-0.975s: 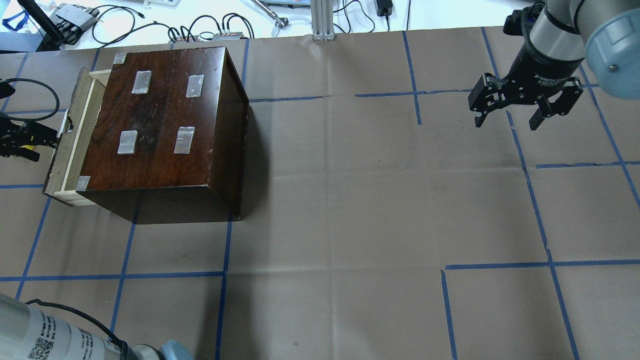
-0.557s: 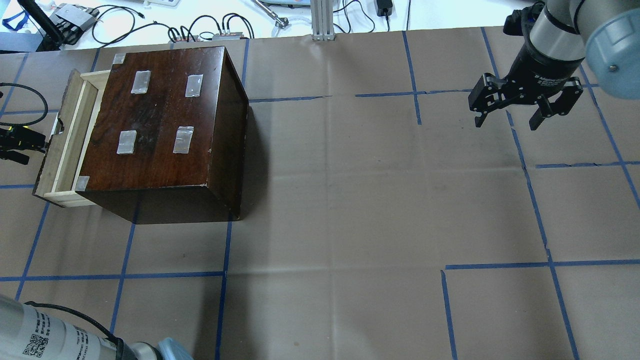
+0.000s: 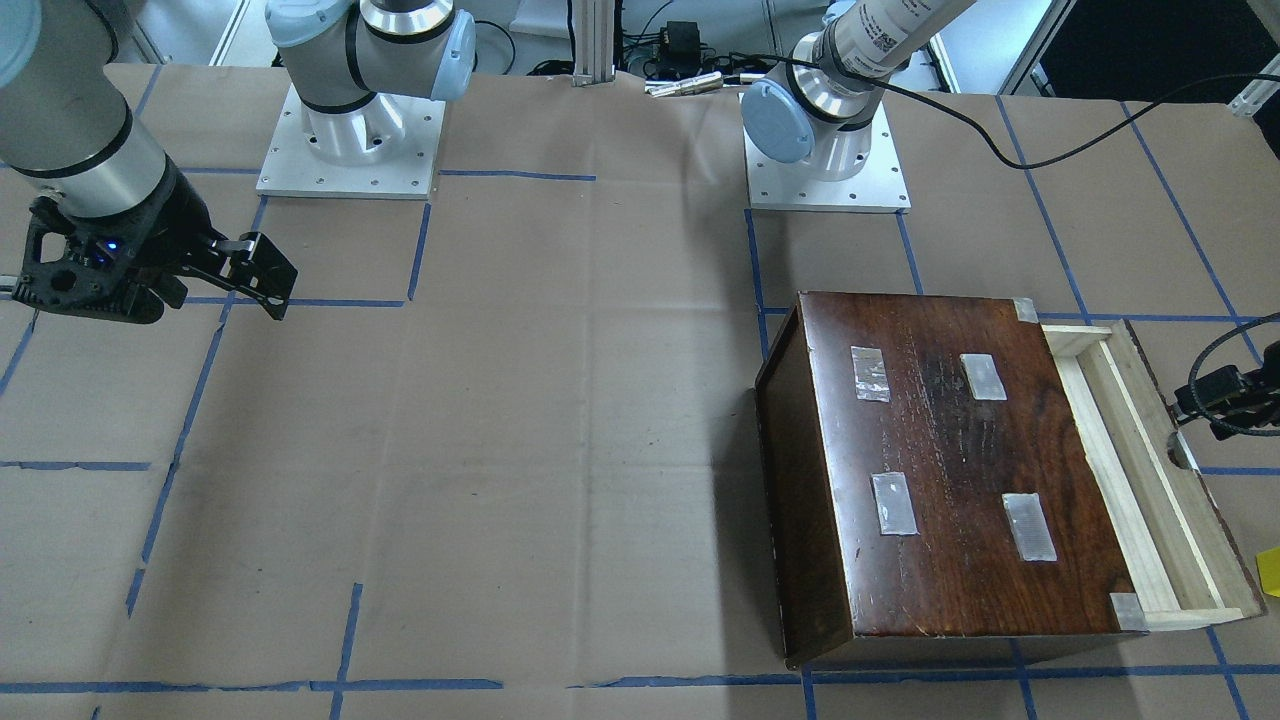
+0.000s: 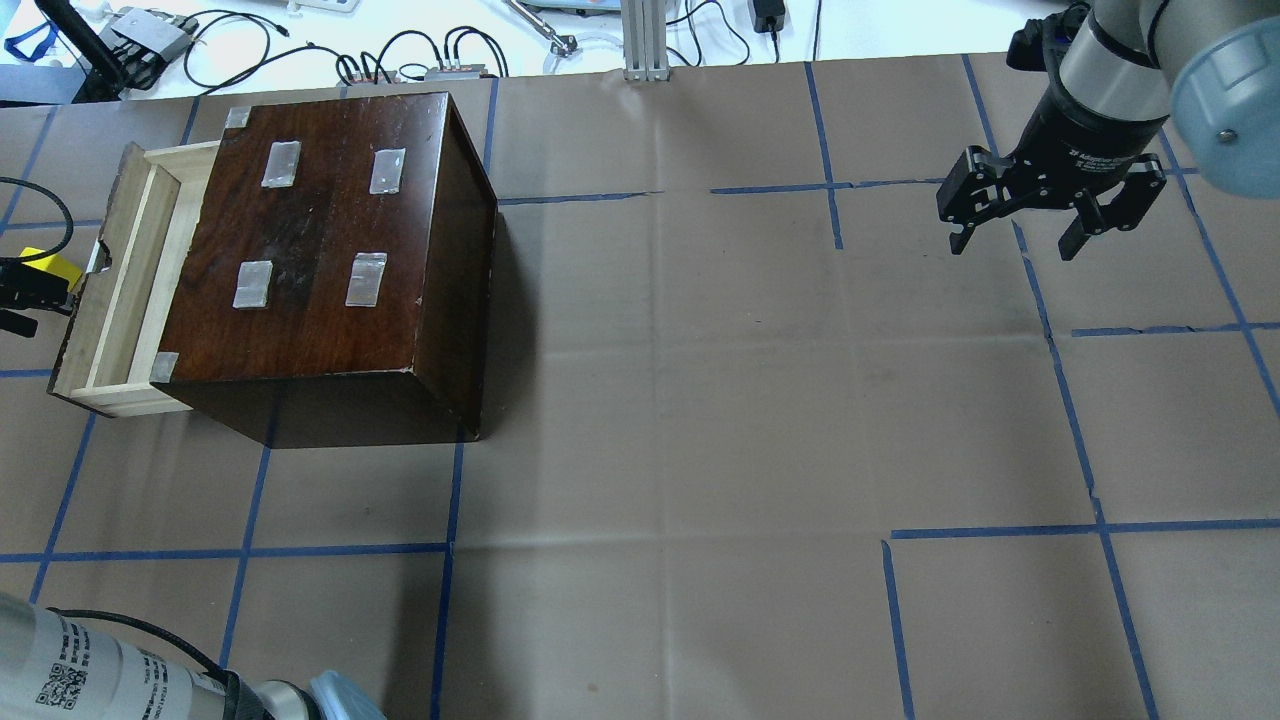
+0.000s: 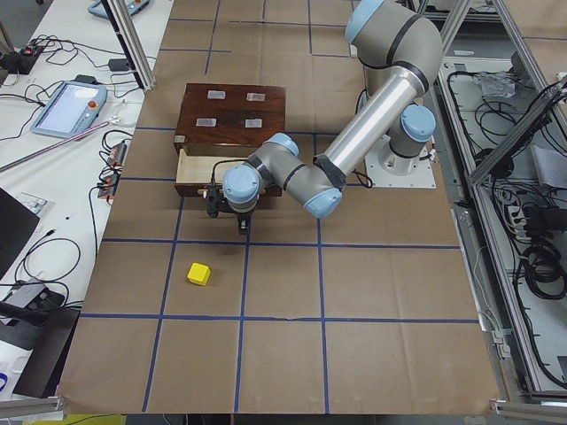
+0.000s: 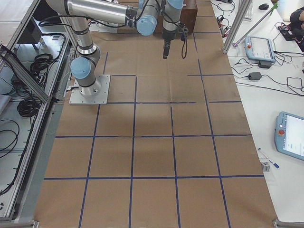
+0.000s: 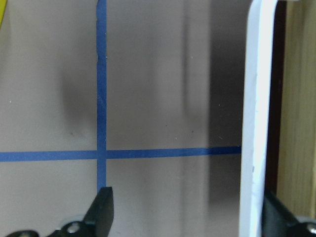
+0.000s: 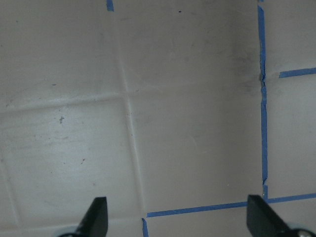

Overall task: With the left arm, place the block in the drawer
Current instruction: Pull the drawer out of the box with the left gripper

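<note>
The yellow block (image 5: 198, 274) lies on the paper in front of the drawer, apart from it; only a part of this block (image 4: 48, 262) shows in the overhead view. The pale-wood drawer (image 4: 125, 290) stands pulled out of the dark box (image 4: 320, 230). My left gripper (image 7: 190, 212) is open at the drawer's front panel (image 7: 256, 123). The panel's edge runs between its fingers, close to the right finger (image 7: 276, 217). In the overhead view the left gripper (image 4: 22, 300) sits at the left edge. Far across the table my right gripper (image 4: 1015, 240) hangs open over bare paper.
Cables and small devices (image 4: 400, 60) lie along the table's far edge beside an aluminium post (image 4: 645, 40). Blue tape lines grid the brown paper. A tablet (image 5: 66, 106) rests on the side bench. Both arm bases (image 3: 350, 140) stand at the robot's side.
The drawer has slid further out of the box, toward the overhead view's left. My left gripper has moved left with it, uncovering the yellow block. The right arm has stayed still.
</note>
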Robot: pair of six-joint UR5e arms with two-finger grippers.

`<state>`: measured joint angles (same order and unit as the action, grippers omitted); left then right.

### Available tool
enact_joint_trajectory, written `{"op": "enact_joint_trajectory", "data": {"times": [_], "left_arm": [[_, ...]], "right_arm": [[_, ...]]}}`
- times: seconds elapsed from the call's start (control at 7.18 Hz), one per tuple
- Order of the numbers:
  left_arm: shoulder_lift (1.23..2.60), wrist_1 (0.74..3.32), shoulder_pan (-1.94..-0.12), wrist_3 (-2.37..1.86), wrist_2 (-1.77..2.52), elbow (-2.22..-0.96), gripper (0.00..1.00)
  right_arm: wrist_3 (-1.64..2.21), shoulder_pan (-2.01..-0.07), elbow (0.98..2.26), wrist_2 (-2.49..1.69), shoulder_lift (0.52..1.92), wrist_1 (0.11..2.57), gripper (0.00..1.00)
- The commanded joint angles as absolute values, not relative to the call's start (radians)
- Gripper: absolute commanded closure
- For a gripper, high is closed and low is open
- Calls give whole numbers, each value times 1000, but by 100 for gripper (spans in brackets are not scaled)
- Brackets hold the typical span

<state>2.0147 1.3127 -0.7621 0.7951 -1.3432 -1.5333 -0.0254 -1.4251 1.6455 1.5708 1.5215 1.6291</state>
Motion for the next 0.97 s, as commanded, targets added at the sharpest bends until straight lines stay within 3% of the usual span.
{"op": "enact_joint_trajectory", "data": {"times": [0.0,0.84], "left_arm": [[2014,1313,-761,810,-1344,-1526,1],[2000,1313,-761,818,-1373,-1418,1]], "right_arm": [[-26,-1425,1646,1571,1522,1629,0],[-26,-1425,1644,1571,1522,1629,0]]}}
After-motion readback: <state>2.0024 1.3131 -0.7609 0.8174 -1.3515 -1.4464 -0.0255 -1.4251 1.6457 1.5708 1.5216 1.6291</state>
